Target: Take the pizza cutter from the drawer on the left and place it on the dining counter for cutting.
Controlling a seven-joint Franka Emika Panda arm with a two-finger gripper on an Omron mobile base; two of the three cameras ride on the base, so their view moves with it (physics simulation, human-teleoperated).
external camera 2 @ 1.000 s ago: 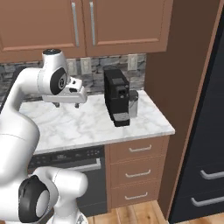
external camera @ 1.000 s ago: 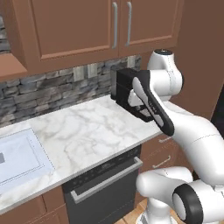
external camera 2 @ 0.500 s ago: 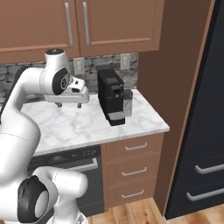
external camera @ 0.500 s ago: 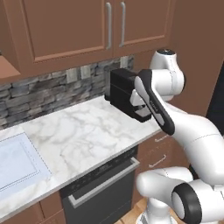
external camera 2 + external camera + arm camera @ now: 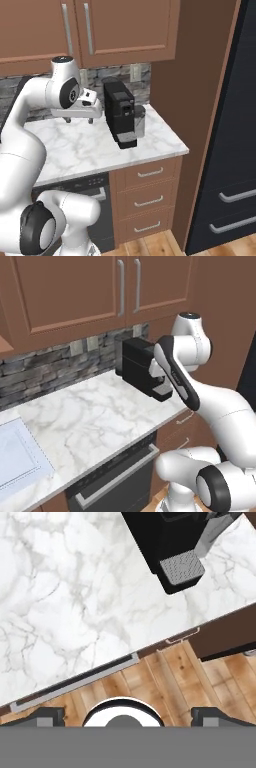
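Observation:
My gripper (image 5: 80, 119) hangs open and empty above the marble worktop (image 5: 85, 145), its fingers pointing down, just left of the black coffee machine (image 5: 120, 117). In the hand view the gripper (image 5: 131, 717) is spread wide over the worktop's front edge and the wooden floor. Under the worktop, right of the dark oven, is a stack of three brown drawers. The topmost drawer (image 5: 150, 173) is shut; its silver handle also shows as the drawer (image 5: 182, 636) and the drawer (image 5: 184, 417). The pizza cutter is hidden. The dining counter is out of view.
Brown wall cabinets (image 5: 120, 30) hang over the worktop. A dark oven (image 5: 115, 481) with a long bar handle sits below it, and a pale sink (image 5: 12, 461) lies at the far left. A tall brown panel and a dark fridge (image 5: 225, 150) close off the right side.
The whole picture has slid left in both base views, so the base has moved right along the counter. The arm keeps its pose and the gripper stays open.

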